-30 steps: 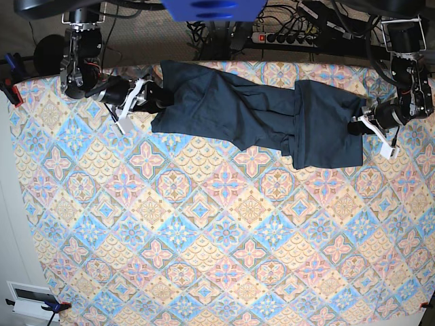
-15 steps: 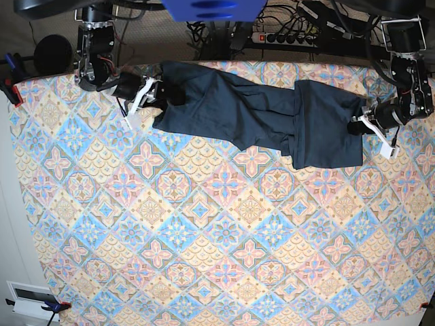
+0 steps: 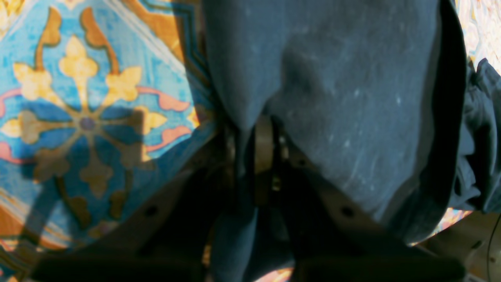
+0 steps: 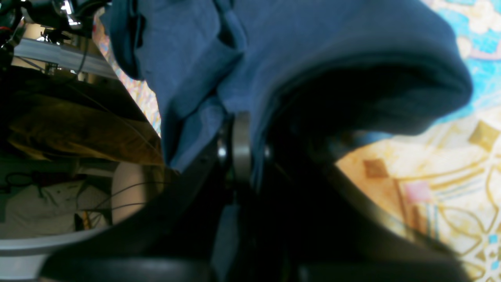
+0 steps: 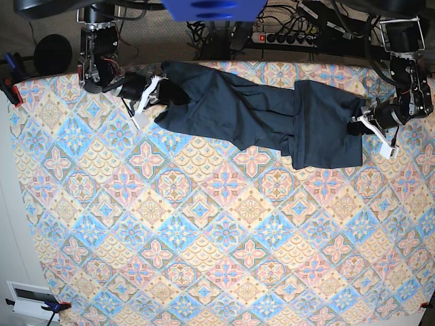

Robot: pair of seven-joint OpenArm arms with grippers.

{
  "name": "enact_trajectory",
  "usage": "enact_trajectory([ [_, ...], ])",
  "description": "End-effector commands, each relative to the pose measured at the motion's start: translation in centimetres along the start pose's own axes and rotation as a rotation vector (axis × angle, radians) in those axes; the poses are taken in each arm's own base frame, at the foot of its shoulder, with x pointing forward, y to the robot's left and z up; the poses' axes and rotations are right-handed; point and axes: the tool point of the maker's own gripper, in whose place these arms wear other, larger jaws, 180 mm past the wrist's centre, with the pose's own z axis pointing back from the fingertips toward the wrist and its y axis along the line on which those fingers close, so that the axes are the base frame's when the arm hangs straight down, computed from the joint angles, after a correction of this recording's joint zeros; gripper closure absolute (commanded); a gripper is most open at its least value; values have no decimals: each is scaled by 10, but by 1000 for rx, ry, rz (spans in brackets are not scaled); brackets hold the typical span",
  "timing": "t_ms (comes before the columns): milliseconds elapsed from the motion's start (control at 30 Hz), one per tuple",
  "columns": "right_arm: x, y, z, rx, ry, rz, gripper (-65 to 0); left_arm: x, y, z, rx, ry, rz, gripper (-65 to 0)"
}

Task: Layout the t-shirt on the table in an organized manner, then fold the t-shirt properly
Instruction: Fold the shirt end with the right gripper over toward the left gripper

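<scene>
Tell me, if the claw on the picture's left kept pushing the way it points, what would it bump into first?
Nothing new: the right gripper is already shut on the t-shirt, so it would likely just bunch more navy cloth across the table.

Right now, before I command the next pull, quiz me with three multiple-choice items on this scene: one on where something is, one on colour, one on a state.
1. Where does the t-shirt lie on the table?
A. Along the far edge, near the arm bases
B. In the middle
C. At the near edge

2. What colour is the t-shirt?
A. Red
B. Dark navy blue
C. White

3. How does the right gripper stand?
A. Wide open above bare cloth
B. Closed on t-shirt fabric
C. Out of every view

Key: 1 A, the base view shows the shirt stretched across the top of the patterned table. 2 B, both wrist views and the base view show dark blue fabric. 3 B, the right wrist view shows the jaws pinched together with fabric between them; the left gripper likewise pinches fabric.
</scene>
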Motion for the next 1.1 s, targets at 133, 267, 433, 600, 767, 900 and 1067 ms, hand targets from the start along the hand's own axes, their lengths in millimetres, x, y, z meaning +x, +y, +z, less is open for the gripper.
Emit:
enact_trajectory([
  [133, 26, -19, 15, -59, -47, 12, 0, -7, -22, -10, -52, 19, -12, -21],
  [267, 53, -35, 35, -112, -63, 74, 0, -10, -45, -20, -96, 36, -53, -30],
  [433, 89, -47, 54, -159, -77, 160, 0, -25, -83, -45, -180, 116, -129, -114],
  [600, 111, -71, 74, -216, -81, 169, 0, -31, -112, -60, -247, 116, -117, -209],
  [767, 139, -89, 92, -262, -95, 186, 0, -36, -127, -67, -279, 114, -100, -260],
  [900, 147, -91, 100, -281, -93, 209, 0, -36, -127, -67, -279, 112, -99, -266],
  [1067, 163, -63, 96, -262, -99, 326, 0, -37, -123, -66, -271, 112, -96, -266],
])
